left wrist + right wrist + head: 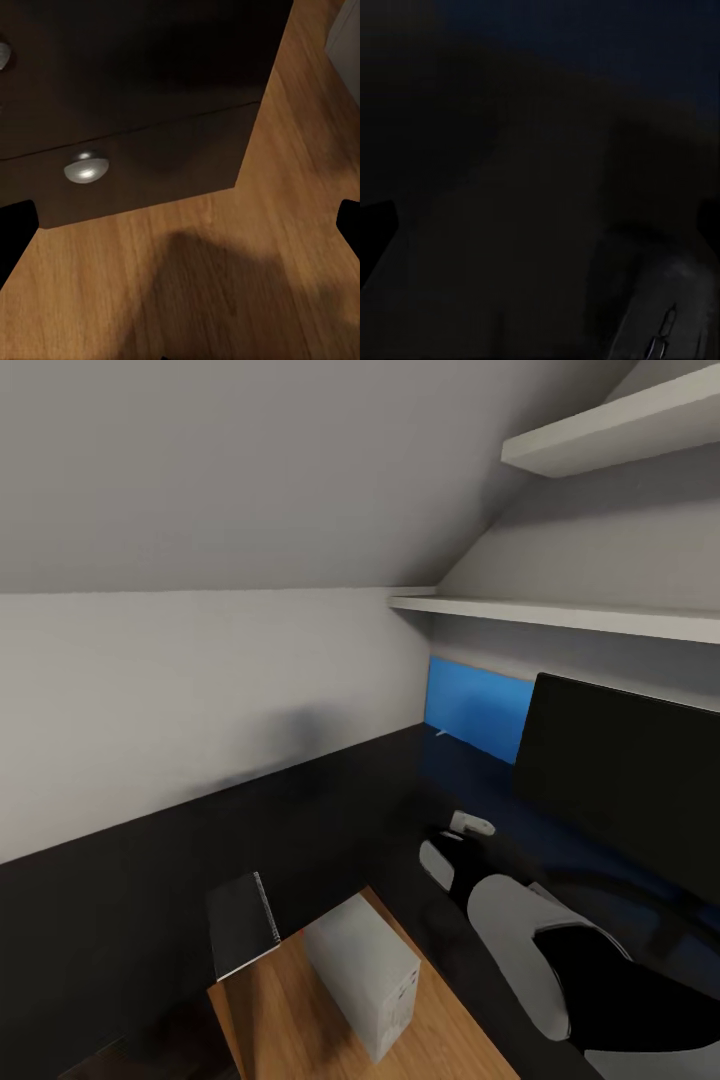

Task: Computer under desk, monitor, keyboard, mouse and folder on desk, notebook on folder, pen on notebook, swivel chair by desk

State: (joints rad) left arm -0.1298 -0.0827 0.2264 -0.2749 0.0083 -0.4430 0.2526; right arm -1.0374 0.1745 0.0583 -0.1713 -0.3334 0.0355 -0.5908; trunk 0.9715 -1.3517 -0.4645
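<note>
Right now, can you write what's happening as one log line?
monitor: on desk | computer: on wood floor | right arm: over desk | left gripper: open, by drawer knob

Walls: plain pale grey wall (180,690) from 9 to 12 o'clock in the head view, a soft shadow falling on it near centre.
Ceiling: sloped grey ceiling (250,460) at 12 o'clock.
Shelves: two white shelves (600,618) at 1 to 3 o'clock, one above the other.
Floor: warm wooden plank floor (290,1020) at 6 o'clock; in the left wrist view the same floor carries a broad dark shadow.
Light: dim and even.
</note>
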